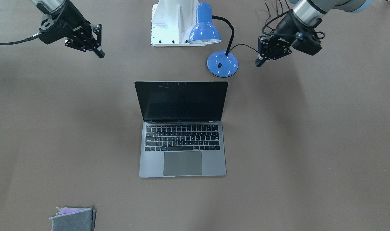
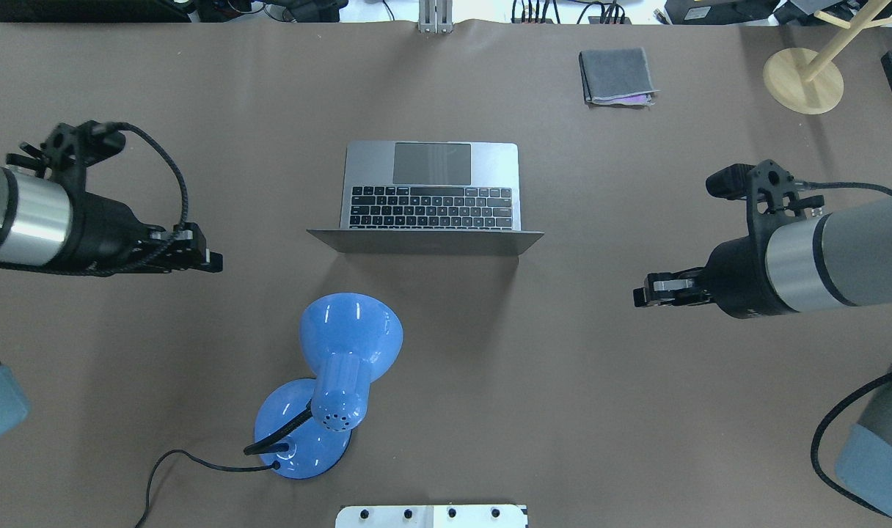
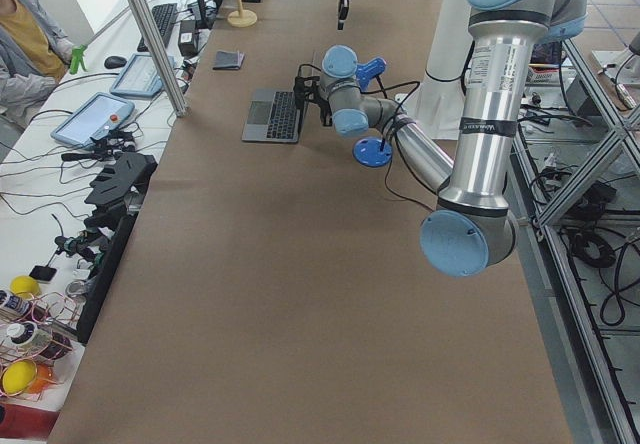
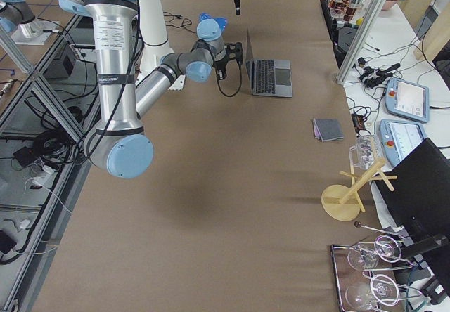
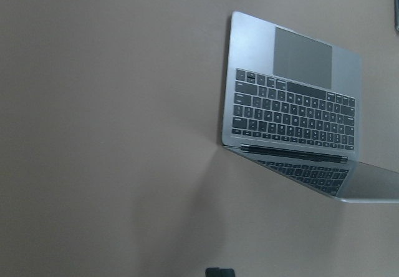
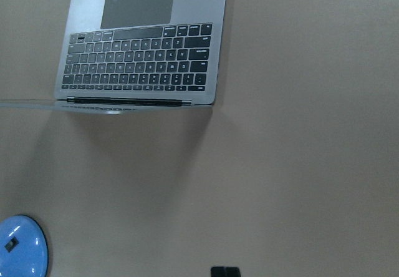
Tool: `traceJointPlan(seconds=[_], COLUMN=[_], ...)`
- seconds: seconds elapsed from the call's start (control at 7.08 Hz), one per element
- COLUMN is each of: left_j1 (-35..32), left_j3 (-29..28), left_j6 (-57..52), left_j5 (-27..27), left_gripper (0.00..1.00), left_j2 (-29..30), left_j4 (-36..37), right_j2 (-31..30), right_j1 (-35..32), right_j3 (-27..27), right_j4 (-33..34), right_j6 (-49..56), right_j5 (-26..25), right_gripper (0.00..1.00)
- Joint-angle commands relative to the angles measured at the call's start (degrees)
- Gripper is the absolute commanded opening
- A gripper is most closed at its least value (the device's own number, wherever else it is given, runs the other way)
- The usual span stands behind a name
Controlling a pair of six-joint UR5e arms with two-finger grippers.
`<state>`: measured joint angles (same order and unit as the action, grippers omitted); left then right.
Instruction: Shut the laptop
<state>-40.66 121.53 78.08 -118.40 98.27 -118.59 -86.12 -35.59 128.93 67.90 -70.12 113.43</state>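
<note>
The laptop (image 1: 182, 128) stands open in the middle of the brown table, its black screen upright and its keyboard and trackpad facing away from the robot. It also shows in the overhead view (image 2: 431, 191), the left wrist view (image 5: 290, 108) and the right wrist view (image 6: 140, 58). My left gripper (image 2: 213, 260) hovers shut and empty well to the laptop's left, level with the lid. It also shows in the front-facing view (image 1: 258, 62). My right gripper (image 2: 640, 297) hovers shut and empty well to the laptop's right, and shows in the front-facing view too (image 1: 100, 54).
A blue desk lamp (image 2: 343, 367) with a round base (image 1: 222, 63) and a cord stands between the laptop's lid and the robot base (image 1: 172, 22). A folded grey cloth (image 2: 616, 75) lies at the far right. A wooden stand (image 2: 803, 81) is at the far right corner.
</note>
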Motion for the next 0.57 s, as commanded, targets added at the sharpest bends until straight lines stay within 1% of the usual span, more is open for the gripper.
traceJointPlan(seconds=[0.0,0.14,0.28,0.42], left_j1=[5.23,7.50,9.00,9.11], left_j3=[0.02,-0.50,-2.77,-4.18], left_j6=[1.63,1.89,2.07,2.07], left_j5=[5.53,9.03,10.89,12.12], left_gripper=[0.00,0.00,0.00,0.00], left_j2=[6.10,10.14,14.10,15.79], left_j4=[7.18,11.75,14.15,14.61], right_j2=[3.76,4.55,7.00,10.15], right_j1=[5.42,6.22,6.58,6.50], right_j3=[-1.04,-1.65,-3.23,-5.94], right_j4=[0.21,0.30,0.39,0.48], right_j6=[-3.18,-3.18,-3.18,-3.18], right_j5=[-5.58,-6.80,-7.43,-8.13], right_gripper=[0.00,0.00,0.00,0.00])
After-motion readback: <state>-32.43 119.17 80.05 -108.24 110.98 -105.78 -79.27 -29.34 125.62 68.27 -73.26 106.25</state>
